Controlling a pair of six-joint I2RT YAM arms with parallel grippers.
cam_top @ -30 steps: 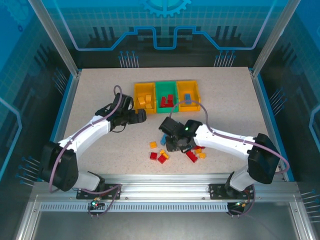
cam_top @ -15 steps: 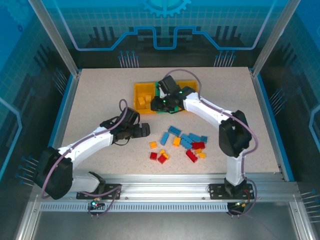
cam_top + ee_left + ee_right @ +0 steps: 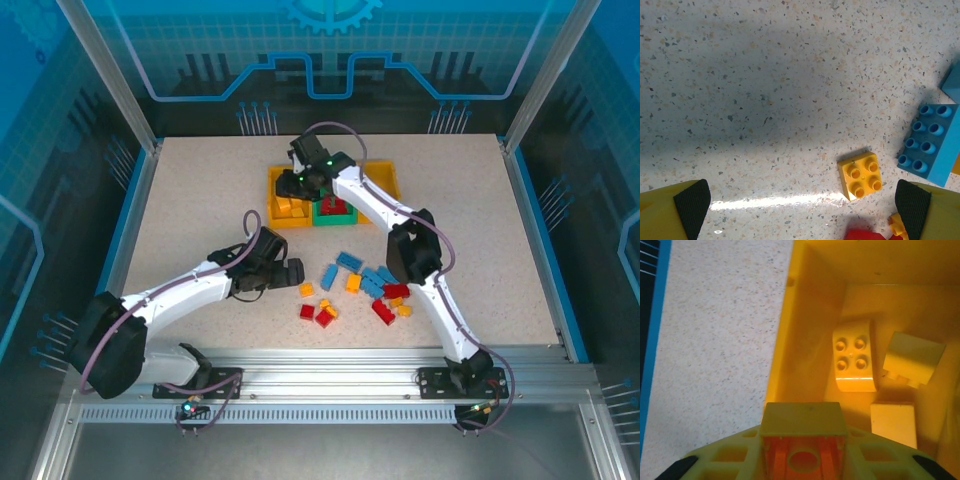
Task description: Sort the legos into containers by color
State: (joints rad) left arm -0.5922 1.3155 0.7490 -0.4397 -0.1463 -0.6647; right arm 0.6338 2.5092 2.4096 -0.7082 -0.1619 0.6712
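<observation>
The right gripper [image 3: 805,455] has its jaws pinching a yellow brick [image 3: 805,420], hollow underside toward the wrist camera, over the left yellow bin [image 3: 810,305] and close to its outer side wall. In that bin lie three more yellow bricks: a rounded one [image 3: 855,362] with four studs, a plain-faced one [image 3: 914,359] beside it, and a third [image 3: 892,424] at the lower right of the wrist view. Next along the row, the green bin [image 3: 320,218] holds red bricks [image 3: 336,206]. The right yellow bin [image 3: 388,180] is mostly behind the right arm, so its contents cannot be told. The left gripper [image 3: 801,200] hangs low over the worktop [image 3: 765,75], jaws spread wide. A small yellow four-stud brick [image 3: 860,176] lies on the surface between them, nearer the right finger, with a blue eight-stud brick [image 3: 927,142] just beyond. The loose legos [image 3: 365,290], blue, red and orange, lie scattered toward the worktop's front middle. Bare speckled surface runs from the left bin's wall out to the blue edge strip [image 3: 650,340], and the worktop's far left and right sides give open room.
</observation>
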